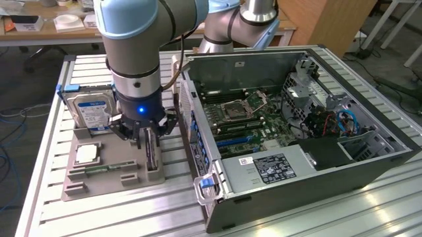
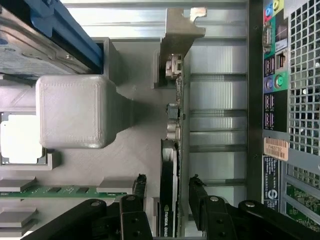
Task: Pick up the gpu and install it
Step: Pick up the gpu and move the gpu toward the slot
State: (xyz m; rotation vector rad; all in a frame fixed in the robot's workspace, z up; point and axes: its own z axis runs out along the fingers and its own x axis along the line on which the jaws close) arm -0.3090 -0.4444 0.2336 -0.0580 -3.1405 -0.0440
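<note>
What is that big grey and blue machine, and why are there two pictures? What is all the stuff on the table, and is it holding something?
The big machine is a robot arm. At its end is a gripper, a kind of two-finger hand. One picture comes from a camera standing off to the side. The other comes from a camera on the arm's wrist, looking past the fingers.

On the metal table sit an open computer and a grey tray of parts: a hard drive, a square chip, a thin green memory stick and a graphics card standing on its edge.

The fingers are open, one on each side of the graphics card, so nothing is held.
</note>
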